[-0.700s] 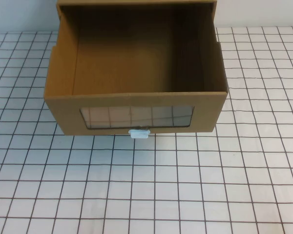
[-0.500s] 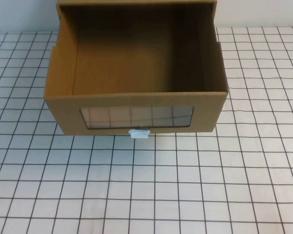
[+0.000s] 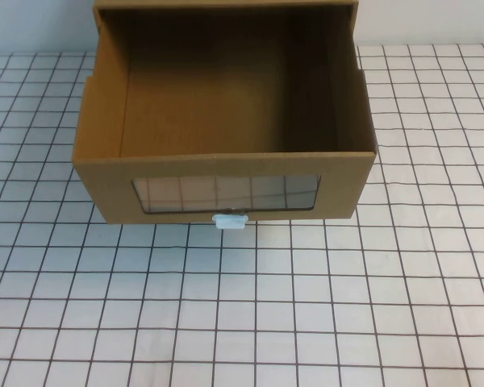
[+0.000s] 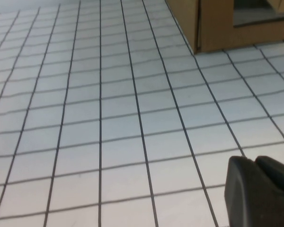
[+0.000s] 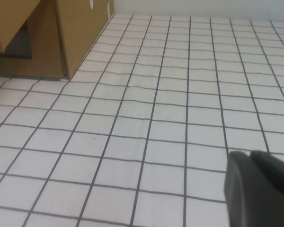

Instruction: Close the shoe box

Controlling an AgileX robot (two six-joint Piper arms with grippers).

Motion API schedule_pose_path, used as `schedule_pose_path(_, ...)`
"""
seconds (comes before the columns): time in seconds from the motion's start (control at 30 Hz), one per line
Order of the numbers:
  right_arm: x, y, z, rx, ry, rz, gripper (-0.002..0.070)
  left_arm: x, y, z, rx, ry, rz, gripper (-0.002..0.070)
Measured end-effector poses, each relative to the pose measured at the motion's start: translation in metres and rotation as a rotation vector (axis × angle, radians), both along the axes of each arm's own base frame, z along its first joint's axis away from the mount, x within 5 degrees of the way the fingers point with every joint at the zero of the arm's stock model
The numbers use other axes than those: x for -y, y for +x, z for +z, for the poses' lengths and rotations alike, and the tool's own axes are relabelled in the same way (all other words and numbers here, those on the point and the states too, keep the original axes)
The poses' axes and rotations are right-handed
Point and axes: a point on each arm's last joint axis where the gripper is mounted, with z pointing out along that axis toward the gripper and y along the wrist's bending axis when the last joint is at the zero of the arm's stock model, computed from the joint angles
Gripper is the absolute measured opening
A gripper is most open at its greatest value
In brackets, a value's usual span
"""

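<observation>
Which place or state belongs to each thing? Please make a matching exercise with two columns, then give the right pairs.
Things:
1. shoe box
2. white tab handle
3. left gripper
4. right gripper

Places or states:
A. below the clear window
B. low over the gridded table, the box ahead on the side toward the other arm, at the robot's left
C. drawer pulled out, nothing inside
D. same low pose, at the robot's right

Pairs: 1-C, 2-A, 3-B, 4-D

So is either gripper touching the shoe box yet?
Apart. Each wrist view shows bare gridded table between its gripper, left gripper and right gripper, and the shoe box.
</observation>
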Motion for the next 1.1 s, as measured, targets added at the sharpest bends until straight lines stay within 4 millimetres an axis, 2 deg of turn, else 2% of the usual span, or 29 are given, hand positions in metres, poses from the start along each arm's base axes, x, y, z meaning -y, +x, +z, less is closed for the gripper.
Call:
schedule_pose_path(0.23, 0.003, 0.002, 0.008, 0.093, 0.004, -0.038, -0.0013, 0.0, 0.002, 0.006, 0.069, -0.009, 0.003, -0.0004)
schedule_pose_path(0.57, 0.009, 0.003, 0.023, 0.255, 0.014, -0.104, -0.0014, 0.0, 0.002, 0.007, 0.076, -0.01, 0.004, -0.0004)
schedule_pose_path(1.1, 0.009, 0.003, 0.022, 0.247, 0.014, -0.101, -0.0014, 0.0, 0.002, 0.006, 0.072, -0.009, 0.004, -0.0004)
